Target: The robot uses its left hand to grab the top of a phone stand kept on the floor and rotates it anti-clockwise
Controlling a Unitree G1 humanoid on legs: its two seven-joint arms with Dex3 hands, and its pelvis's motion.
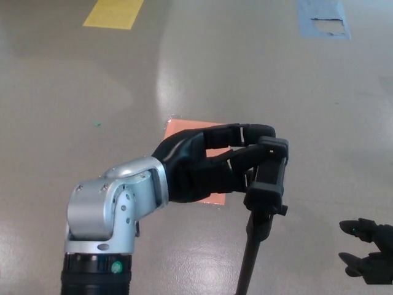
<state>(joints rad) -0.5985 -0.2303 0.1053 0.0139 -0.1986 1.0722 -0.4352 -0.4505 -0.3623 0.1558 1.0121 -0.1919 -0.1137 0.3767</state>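
Note:
A black phone stand rises from the bottom edge on a thin pole (250, 258), ending in a black clamp head (268, 175). My left hand (212, 163) reaches in from the lower left on a silver forearm and is shut on that clamp head, fingers wrapped over its top and thumb below. The stand's base is out of the picture. Only the fingertips of my right hand (367, 251) show at the lower right corner, spread apart and holding nothing.
An orange square (196, 163) is taped on the grey floor behind my left hand. A yellow marking (114, 13) lies at the top left and a blue taped patch (324, 18) at the top right.

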